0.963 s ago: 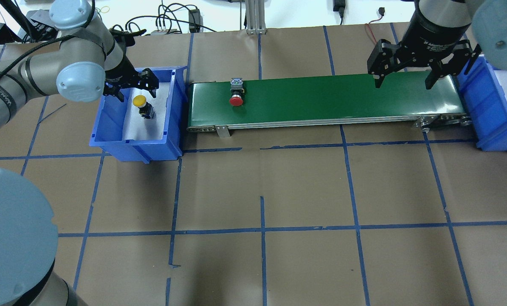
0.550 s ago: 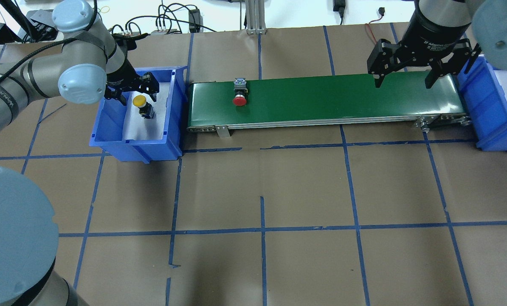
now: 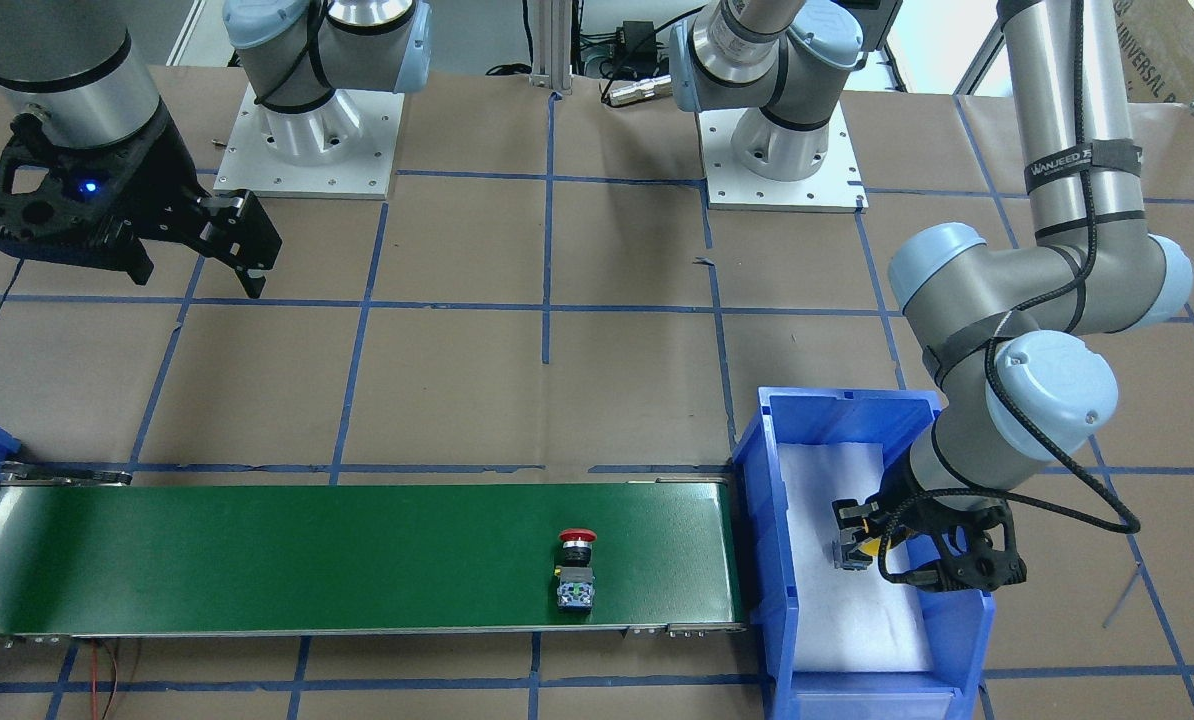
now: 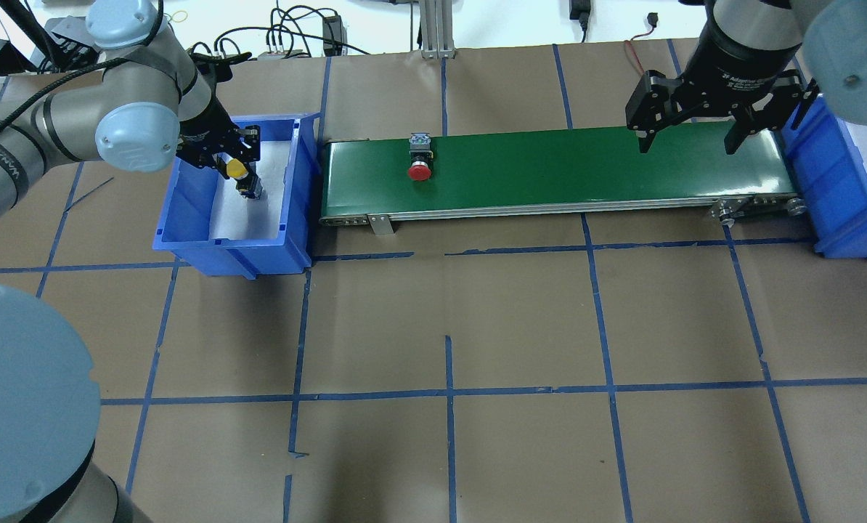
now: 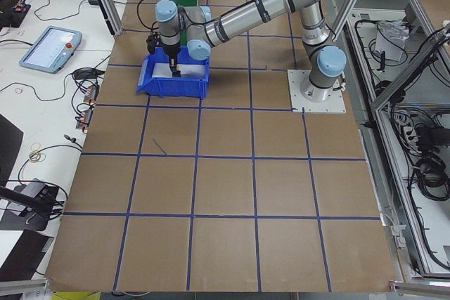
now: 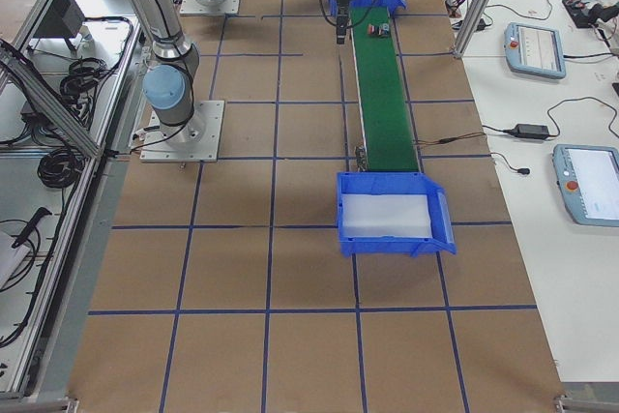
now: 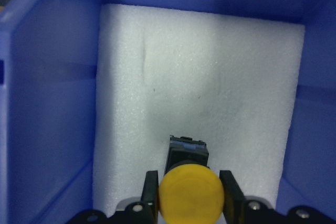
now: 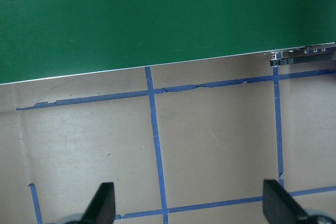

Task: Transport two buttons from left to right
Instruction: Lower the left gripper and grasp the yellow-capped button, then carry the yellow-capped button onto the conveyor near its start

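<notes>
The yellow button stands on white foam inside the left blue bin. My left gripper is down in that bin, its fingers shut on both sides of the yellow cap; it also shows in the front view. The red button lies on the green conveyor belt near its left end, also seen in the front view. My right gripper hangs open and empty over the belt's right end, and in its wrist view the jaws stand wide apart.
A second blue bin with a white foam floor stands past the belt's right end. The belt's metal frame and rollers run along its front edge. Brown paper with a blue tape grid covers the table.
My left gripper went from open beside the yellow button to shut on its cap. The red button has moved a little to the right along the belt. The right gripper has stayed put.
</notes>
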`<state>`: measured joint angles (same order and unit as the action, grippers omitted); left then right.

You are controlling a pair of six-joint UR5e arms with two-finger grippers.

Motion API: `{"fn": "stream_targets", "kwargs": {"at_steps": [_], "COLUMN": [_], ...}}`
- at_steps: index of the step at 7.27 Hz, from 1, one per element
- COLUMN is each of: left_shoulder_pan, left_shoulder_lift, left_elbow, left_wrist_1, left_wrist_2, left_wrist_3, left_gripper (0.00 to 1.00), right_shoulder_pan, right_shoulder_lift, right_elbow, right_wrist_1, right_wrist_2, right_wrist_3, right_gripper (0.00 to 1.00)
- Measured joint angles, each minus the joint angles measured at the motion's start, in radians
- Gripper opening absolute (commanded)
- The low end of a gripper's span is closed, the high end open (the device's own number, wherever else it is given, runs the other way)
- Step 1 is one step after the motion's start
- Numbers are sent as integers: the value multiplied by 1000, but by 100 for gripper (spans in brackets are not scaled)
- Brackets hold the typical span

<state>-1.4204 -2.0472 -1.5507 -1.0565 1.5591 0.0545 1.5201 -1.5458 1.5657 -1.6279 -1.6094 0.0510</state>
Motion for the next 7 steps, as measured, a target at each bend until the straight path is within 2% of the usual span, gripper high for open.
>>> {"fn": "stream_targets", "kwargs": {"at_steps": [2,4,7], "left_shoulder_pan": [0,-9,-87], "left_shoulder_lift": [36,118,158], "left_elbow": [52,86,127], "left_wrist_1": [-76,-187,-221], "left_wrist_2": [7,8,12], "left_wrist_3": [-10,-43,-134], "left_gripper": [6,9,5], "right_shoulder_pan": [0,0,0], "right_shoulder_lift": [0,0,1], "right_elbow": [2,2,2], "right_wrist_1": [0,0,0], "right_wrist_2": [0,0,-1], "right_wrist_3": [6,4,9], "right_gripper": [100,100,100]}}
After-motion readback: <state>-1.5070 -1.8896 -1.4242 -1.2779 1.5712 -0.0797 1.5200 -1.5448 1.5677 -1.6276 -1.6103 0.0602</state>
